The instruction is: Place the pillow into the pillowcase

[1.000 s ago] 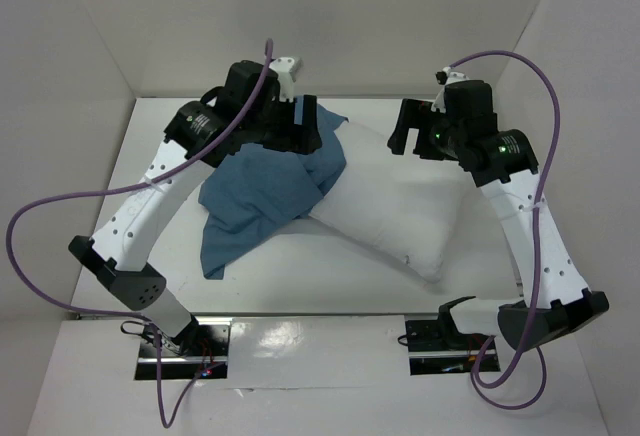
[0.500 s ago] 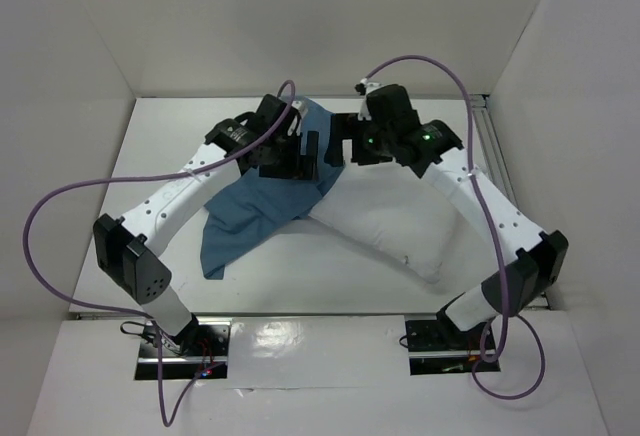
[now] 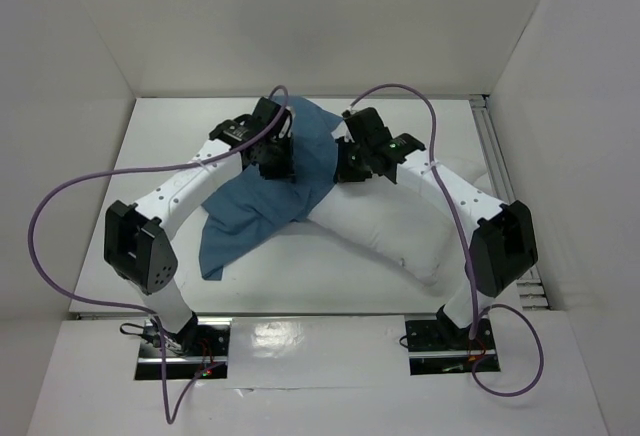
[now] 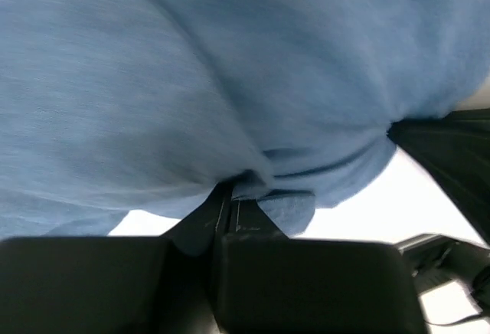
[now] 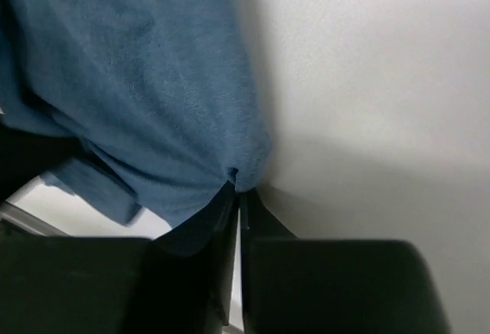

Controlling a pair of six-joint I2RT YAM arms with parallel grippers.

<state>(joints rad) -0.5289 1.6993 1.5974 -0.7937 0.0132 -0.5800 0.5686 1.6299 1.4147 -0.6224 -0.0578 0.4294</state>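
The white pillow (image 3: 400,224) lies slantwise across the table's middle, its upper left end under the blue pillowcase (image 3: 255,211). The pillowcase drapes from the far centre down to the near left. My left gripper (image 3: 292,162) is at the cloth's upper part, jaws shut on a fold of the pillowcase (image 4: 191,66) in the left wrist view. My right gripper (image 3: 339,164) sits just right of it, where cloth meets pillow. In the right wrist view its jaws are shut on the edge of the pillowcase (image 5: 130,66), with the pillow (image 5: 367,66) right beside it.
White walls (image 3: 90,76) enclose the table on three sides. A metal rail (image 3: 492,151) runs along the right edge. Purple cables (image 3: 60,211) loop over both arms. The right arm's dark body (image 4: 452,150) shows close by in the left wrist view.
The right arm swung inward and down, and the left went almost straight down, to the pillowcase's upper part. Both grippers went from open to shut, each pinching blue cloth.
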